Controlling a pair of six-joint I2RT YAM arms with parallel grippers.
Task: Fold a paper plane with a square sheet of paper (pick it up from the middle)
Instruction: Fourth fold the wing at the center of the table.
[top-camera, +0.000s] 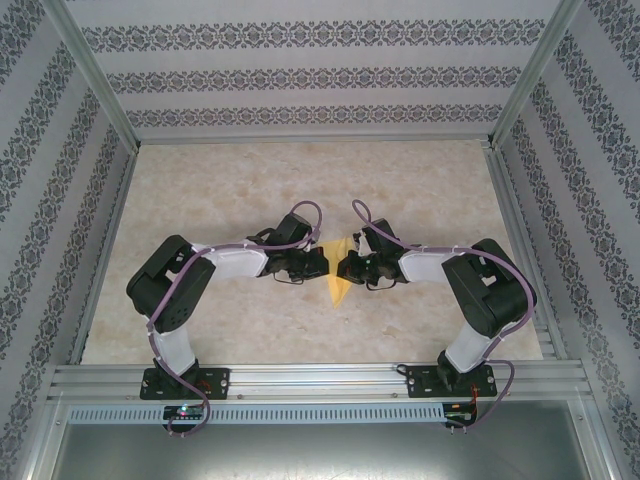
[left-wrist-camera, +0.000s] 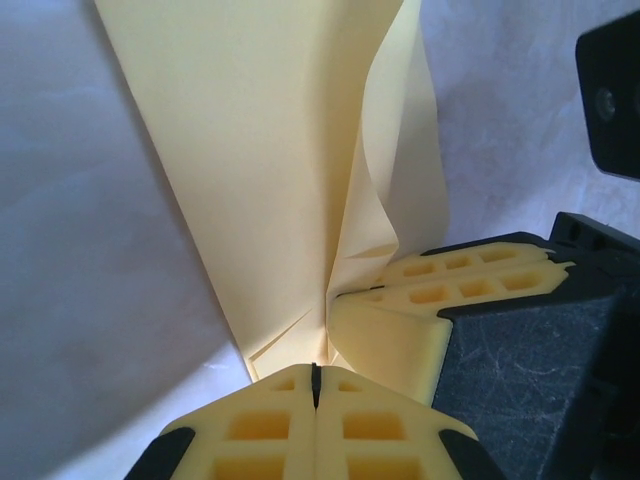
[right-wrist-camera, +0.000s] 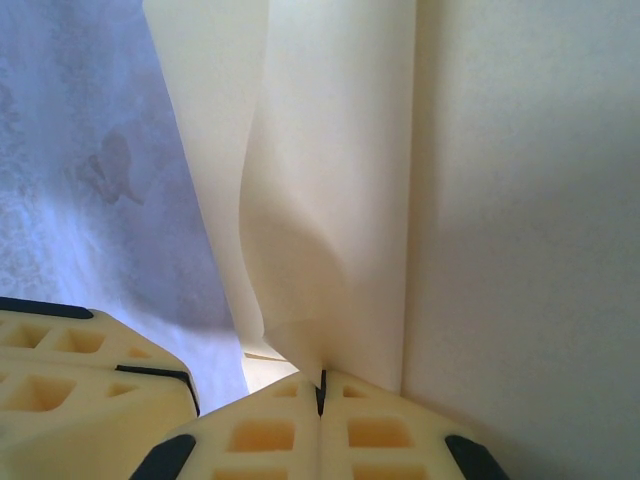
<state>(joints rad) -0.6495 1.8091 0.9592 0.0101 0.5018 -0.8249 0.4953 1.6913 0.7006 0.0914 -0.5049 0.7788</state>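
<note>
At the centre of the top view the two arms meet nose to nose over the desk (top-camera: 250, 190), with the sheet of paper (top-camera: 340, 278) caught between them as a narrow, pointed yellow shape running toward the lower edge of the frame.

The left pincer (left-wrist-camera: 315, 370) is closed tight, its pads meeting on the lower tip of the paper. From there the sheet fans out to the top of that wrist view, one loose flap curling to the right. The right pincer (right-wrist-camera: 322, 378) is likewise closed on the paper, gripping at the bottom centre of its own view, just beside the other's hold. Layers rise from it to the upper frame, with a soft dent near the middle.

The step in hand looks like setting a crease between the two grips. To do it well, both holds should stay firm while the arms draw apart only gently, so the thin paper goes taut without tearing. The curling flap wants laying flat against its neighbour before any pressing. Whether the far tip rests on the desk is hard to tell from above.
</note>
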